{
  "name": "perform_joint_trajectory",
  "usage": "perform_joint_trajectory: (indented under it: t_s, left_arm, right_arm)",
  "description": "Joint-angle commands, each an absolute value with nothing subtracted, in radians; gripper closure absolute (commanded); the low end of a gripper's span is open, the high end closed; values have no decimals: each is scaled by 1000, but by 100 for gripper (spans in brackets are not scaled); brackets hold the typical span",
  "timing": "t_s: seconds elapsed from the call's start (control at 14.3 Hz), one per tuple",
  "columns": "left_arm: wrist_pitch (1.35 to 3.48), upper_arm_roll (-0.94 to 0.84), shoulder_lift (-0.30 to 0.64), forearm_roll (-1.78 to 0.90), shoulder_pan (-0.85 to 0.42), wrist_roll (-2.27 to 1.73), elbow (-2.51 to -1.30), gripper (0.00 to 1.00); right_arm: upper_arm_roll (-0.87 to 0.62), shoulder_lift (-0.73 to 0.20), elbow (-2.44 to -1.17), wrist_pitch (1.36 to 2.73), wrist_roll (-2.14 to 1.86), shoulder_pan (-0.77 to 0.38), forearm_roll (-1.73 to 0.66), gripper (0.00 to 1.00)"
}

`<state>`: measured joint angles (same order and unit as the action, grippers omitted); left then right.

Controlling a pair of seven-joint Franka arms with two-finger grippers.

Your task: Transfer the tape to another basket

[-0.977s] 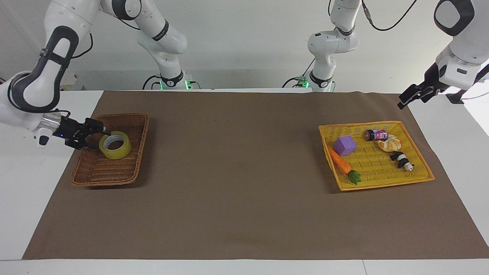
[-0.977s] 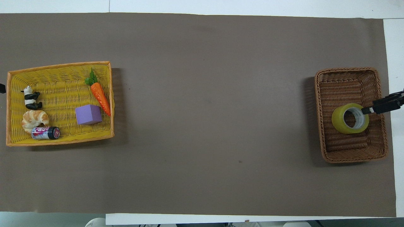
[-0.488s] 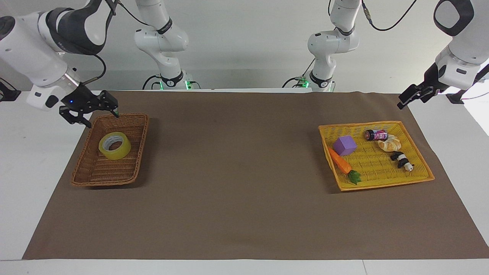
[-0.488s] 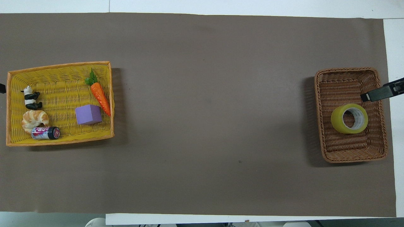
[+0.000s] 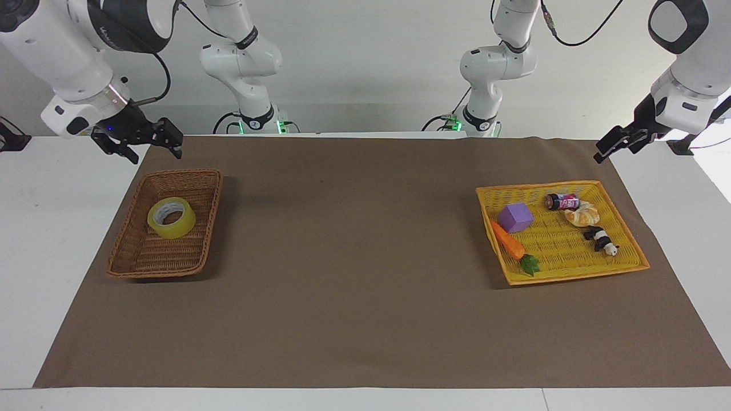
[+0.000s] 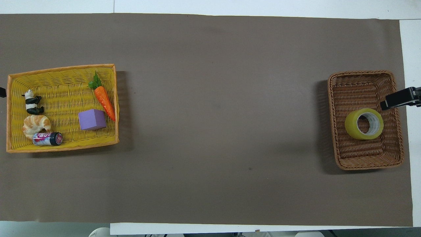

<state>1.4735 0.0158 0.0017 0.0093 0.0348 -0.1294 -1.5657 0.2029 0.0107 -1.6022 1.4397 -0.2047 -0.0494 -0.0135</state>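
The yellow tape (image 5: pixel 171 217) lies flat in the brown wicker basket (image 5: pixel 137 268) at the right arm's end of the table. It also shows in the overhead view (image 6: pixel 364 123), in the basket (image 6: pixel 361 73). My right gripper (image 5: pixel 153 152) is open and empty. It is raised clear of the tape, over the mat's edge just outside the basket's rim. One of its fingers (image 6: pixel 398 100) shows in the overhead view. My left gripper (image 5: pixel 606 150) waits in the air beyond the yellow tray at the left arm's end.
A flat yellow mesh tray (image 5: pixel 571 277) at the left arm's end holds a purple cube (image 5: pixel 515 218), a toy carrot (image 5: pixel 510 244), a panda figure (image 5: pixel 599 240), a croissant (image 5: pixel 582 214) and a small can (image 5: pixel 562 201). A brown mat (image 5: pixel 354 257) covers the table.
My right gripper was at the tape's rim in the basket. It has let go, risen and drawn back out of the basket. The tape stays in the basket. The left arm has not moved.
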Motion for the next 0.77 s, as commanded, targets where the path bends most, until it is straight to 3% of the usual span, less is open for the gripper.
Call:
perform_joint_trajectory:
  t_s: [0.0,0.21,0.7]
  left_arm:
    - [1491,15,-28,-3,38,-120,-1601,0]
    - [1491,15,-28,-3,38,-118,-1601,0]
    - [1491,15,-28,-3,38,-120,-1601,0]
  right_arm:
    - [201,-43,-1537,1396,-152,-41,11,0]
    - [163,-54,-1511,1378,-149,14,15,0]
    - [160,-43,-1525,1379,-147,14,31,0]
